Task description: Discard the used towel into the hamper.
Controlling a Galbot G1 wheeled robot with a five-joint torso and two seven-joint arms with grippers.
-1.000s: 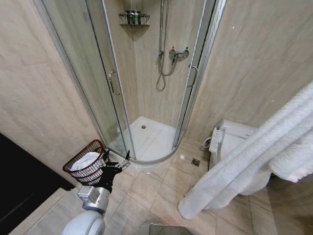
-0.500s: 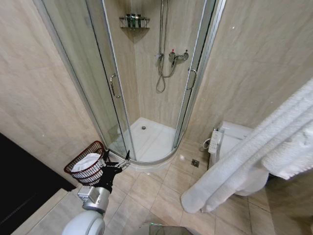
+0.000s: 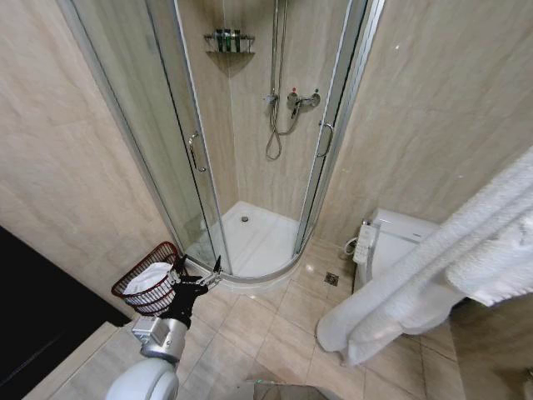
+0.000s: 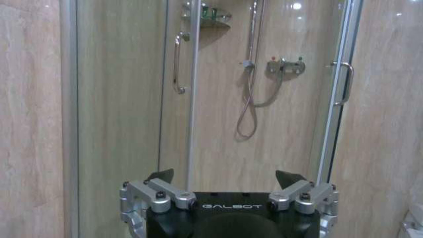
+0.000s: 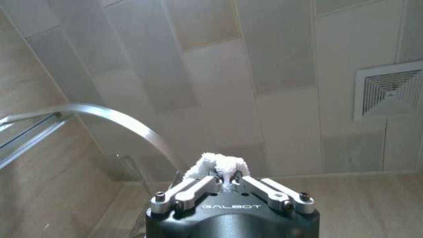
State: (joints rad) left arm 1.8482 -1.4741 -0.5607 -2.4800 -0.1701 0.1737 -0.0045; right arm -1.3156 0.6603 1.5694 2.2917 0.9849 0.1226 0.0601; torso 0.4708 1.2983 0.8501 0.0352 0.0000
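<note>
The used towel [image 3: 433,267] is long, white and thick. It hangs slantwise across the right of the head view, its lower end above the floor in front of the toilet. In the right wrist view my right gripper [image 5: 227,181] points at the ceiling, shut on a tuft of the towel [image 5: 215,162]. The hamper [image 3: 132,280], a dark reddish-brown wire basket, stands on the floor at the left beside the shower, with white cloth [image 3: 148,277] inside. My left gripper [image 3: 198,273] hovers just right of the hamper's rim, open and holding nothing; its fingertips [image 4: 160,174] stand wide apart.
A curved glass shower cabin [image 3: 250,150] fills the corner ahead, with a white tray [image 3: 254,237]. The toilet [image 3: 400,242] stands at the right, partly behind the towel. A floor drain [image 3: 332,278] lies in the tiles. A dark panel [image 3: 42,317] runs along the left.
The towel's lower end has swung to the right and lifted a little. The whole picture has shifted slightly downward. My left arm keeps its place by the hamper.
</note>
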